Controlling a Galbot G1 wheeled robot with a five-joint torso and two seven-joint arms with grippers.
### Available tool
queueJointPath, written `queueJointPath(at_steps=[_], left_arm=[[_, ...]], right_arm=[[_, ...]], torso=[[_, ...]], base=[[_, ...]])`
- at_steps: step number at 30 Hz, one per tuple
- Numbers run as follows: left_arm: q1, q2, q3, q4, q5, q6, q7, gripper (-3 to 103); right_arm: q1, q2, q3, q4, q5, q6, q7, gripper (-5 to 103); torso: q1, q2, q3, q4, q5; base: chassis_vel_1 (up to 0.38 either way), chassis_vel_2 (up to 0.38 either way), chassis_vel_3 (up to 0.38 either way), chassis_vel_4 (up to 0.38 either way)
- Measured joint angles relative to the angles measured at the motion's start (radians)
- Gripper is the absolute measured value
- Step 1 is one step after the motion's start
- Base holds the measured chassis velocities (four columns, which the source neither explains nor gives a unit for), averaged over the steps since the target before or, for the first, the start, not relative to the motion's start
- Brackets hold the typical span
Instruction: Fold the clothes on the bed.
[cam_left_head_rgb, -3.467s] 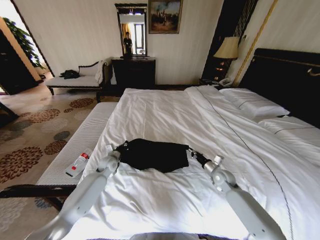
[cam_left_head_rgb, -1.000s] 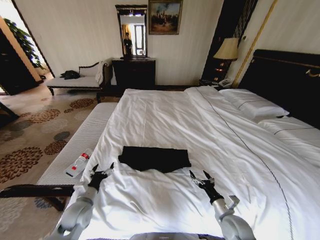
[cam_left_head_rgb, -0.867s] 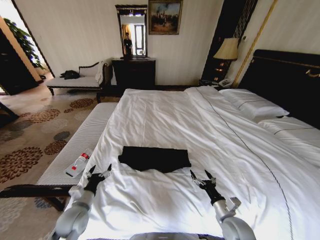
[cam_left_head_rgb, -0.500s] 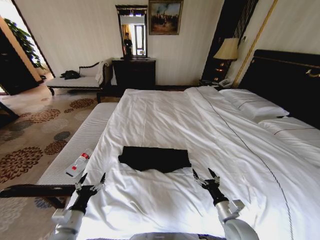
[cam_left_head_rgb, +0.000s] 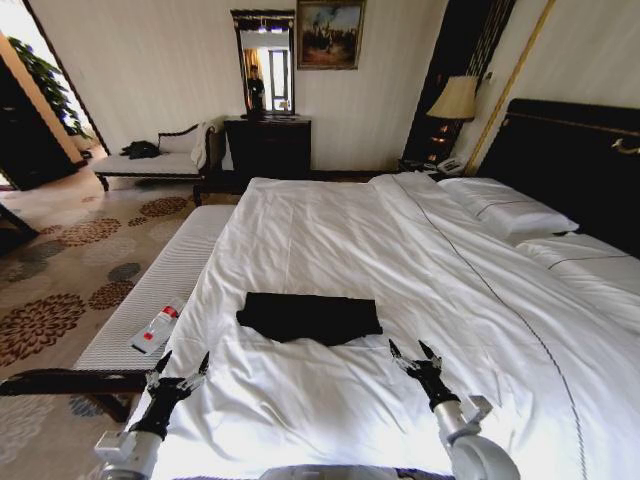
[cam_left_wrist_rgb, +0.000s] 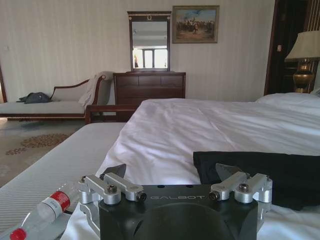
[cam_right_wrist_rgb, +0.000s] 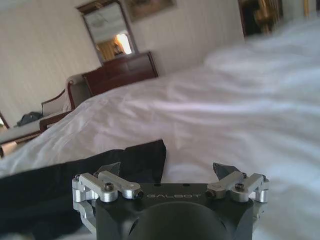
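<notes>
Shirt (cam_left_head_rgb: 309, 317): black, folded flat on bed (cam_left_head_rgb: 330, 230), lying ahead of both grippers, apart from each.
L gripper (cam_left_head_rgb: 178, 369): fingers spread wide, holding nothing; at bed's near-left edge, bench (cam_left_head_rgb: 165, 280) w/ bottle (cam_left_head_rgb: 157, 327) just beyond its outer finger.
R gripper (cam_left_head_rgb: 415, 354): fingers wide, holding nothing; over bare duvet, shirt's near-right corner just ahead of inner finger.
Free room: open white duvet between grippers & past R outer finger.
Unclear: shirt lettering can't be made out; right wrist view blurred.

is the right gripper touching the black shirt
Apart. The head view shows white duvet between the open right gripper and the folded black shirt.
</notes>
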Motion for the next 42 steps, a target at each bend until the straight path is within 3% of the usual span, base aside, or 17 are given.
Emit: queueJointPath(at_steps=[1,2,4,7,10,15,23,42], left_arm=[[0.000,0.000,0.000,0.000,0.000,0.000,0.000,100],[-0.001,0.000,0.000,0.000,0.000,0.001,0.000,100],[-0.001,0.000,0.001,0.001,-0.001,0.001,-0.001,100],[-0.002,0.000,0.001,0.001,-0.001,0.002,-0.001,100],[-0.002,0.001,0.002,0.001,-0.002,0.003,-0.002,100],[-0.003,0.001,0.002,0.002,-0.003,0.004,-0.003,100],[-0.003,0.001,0.003,0.002,-0.003,0.004,-0.004,100],[-0.003,0.001,0.003,0.002,-0.004,0.005,-0.004,100]], right_arm=[[0.000,0.000,0.000,0.000,0.000,0.000,0.000,100],[0.027,-0.033,0.004,0.001,0.117,-0.068,0.029,100],[0.071,-0.076,0.013,-0.006,0.241,-0.141,0.061,100],[0.105,-0.107,0.017,-0.020,0.313,-0.184,0.079,100],[0.202,-0.178,0.016,-0.078,0.480,-0.262,0.114,100],[0.276,-0.230,0.000,-0.130,0.584,-0.317,0.122,100],[0.359,-0.260,-0.053,-0.198,0.633,-0.359,0.122,100],[0.470,-0.255,-0.170,-0.323,0.629,-0.388,0.086,100]], torso=[[0.000,0.000,0.000,0.0000,0.0000],[0.000,0.000,0.000,0.0000,0.0001],[0.000,0.000,0.000,0.0002,0.0001],[0.000,0.000,0.000,0.0002,0.0001],[0.000,0.000,0.000,0.0002,0.0001],[0.000,0.000,0.000,0.0001,0.0000],[0.000,0.000,0.000,0.0001,0.0001],[0.000,0.000,0.000,0.0001,-0.0001]], base=[[0.000,0.000,0.000,0.000],[0.000,0.000,0.000,0.000],[0.000,0.000,0.000,0.000],[0.000,0.000,0.000,0.000],[0.000,0.000,0.000,0.000],[0.000,0.000,0.000,0.000],[0.000,0.000,0.000,0.000],[0.000,0.000,0.000,0.000]])
